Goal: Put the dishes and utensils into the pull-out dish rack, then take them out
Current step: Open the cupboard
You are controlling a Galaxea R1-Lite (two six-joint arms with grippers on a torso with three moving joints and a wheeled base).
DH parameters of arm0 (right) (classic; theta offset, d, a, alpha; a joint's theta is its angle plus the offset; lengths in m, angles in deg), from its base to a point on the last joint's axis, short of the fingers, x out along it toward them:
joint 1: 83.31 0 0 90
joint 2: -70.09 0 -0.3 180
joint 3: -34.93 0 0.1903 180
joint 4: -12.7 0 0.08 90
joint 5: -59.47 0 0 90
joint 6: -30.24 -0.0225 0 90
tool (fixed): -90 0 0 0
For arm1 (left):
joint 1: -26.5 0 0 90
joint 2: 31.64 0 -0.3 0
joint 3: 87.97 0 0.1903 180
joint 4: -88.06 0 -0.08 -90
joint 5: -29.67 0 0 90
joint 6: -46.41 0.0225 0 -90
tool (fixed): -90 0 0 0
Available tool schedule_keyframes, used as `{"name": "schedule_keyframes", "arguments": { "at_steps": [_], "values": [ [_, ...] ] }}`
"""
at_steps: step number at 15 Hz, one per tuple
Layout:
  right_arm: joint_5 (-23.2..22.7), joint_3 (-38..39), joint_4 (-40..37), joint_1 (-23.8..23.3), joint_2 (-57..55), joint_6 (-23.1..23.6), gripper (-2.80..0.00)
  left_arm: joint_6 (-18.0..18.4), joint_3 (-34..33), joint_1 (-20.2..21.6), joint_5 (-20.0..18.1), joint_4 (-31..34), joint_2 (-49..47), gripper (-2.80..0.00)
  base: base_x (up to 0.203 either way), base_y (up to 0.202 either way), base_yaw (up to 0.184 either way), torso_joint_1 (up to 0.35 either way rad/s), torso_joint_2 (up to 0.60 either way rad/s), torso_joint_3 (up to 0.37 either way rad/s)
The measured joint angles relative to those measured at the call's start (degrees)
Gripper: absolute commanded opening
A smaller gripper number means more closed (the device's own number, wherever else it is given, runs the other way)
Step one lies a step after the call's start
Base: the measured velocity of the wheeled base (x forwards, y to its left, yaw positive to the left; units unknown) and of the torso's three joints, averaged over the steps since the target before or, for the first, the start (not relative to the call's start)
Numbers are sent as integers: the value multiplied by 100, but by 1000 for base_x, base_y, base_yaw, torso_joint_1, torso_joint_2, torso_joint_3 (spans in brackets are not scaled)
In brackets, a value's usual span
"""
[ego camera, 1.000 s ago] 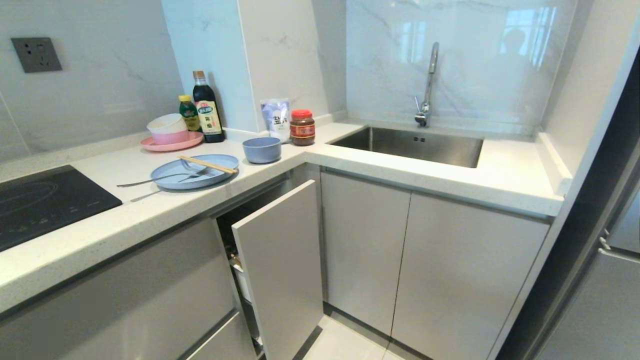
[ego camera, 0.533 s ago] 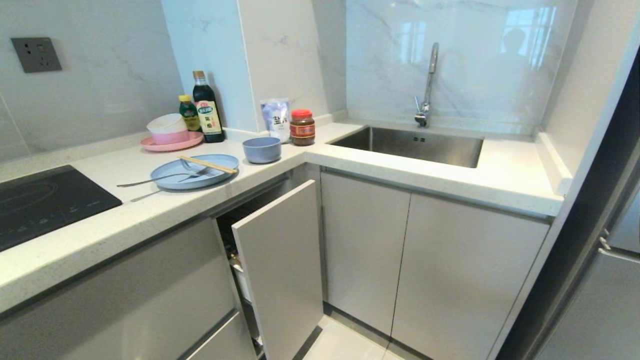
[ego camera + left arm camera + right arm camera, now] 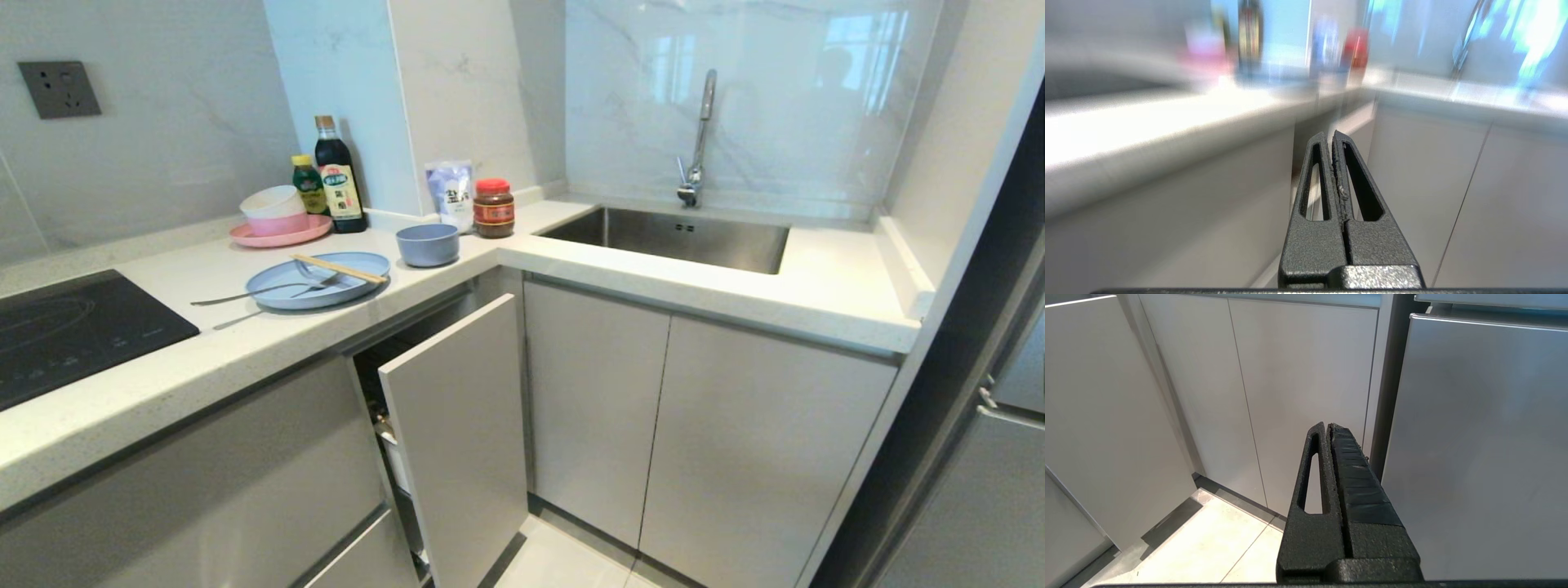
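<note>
Head view: the light-blue plate (image 3: 318, 280) lies near the table's front edge, chopsticks (image 3: 340, 269) and what looks like a fork (image 3: 265, 291) across it, the blue-grey bowl (image 3: 428, 244) just beside. Left gripper (image 3: 1333, 134) and right gripper (image 3: 1328, 425) hang clenched, empty, before the cabinets.
</note>
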Motion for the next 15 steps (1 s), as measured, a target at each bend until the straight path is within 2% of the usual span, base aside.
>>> {"name": "schedule_keyframes", "arguments": {
  "at_steps": [2, 4, 7, 10, 15],
  "values": [
    [-2, 0, 0, 0, 0, 1, -280, 4, 1391, 2, -5, 773, -278, -280, 0, 0, 0, 0, 0, 0],
    [0, 0, 0, 0, 0, 1, -280, 53, 2907, 2, -7, 1540, -975, -280, 0, 0, 0, 0, 0, 0],
    [0, 0, 0, 0, 1, 1, -280, 264, 4620, -136, 23, 2069, -2441, -280, 0, 0, 0, 0, 0, 0],
    [-2, 0, 1, 0, 1, 1, -280, 364, 5765, -276, 33, 2156, -3939, -280, 0, 0, 0, 0, 0, 0],
    [0, 0, 0, 0, 1, -1, -280, 217, 6977, -741, 64, 1943, -6208, -280, 0, 0, 0, 0, 0, 0]
  ]
}}
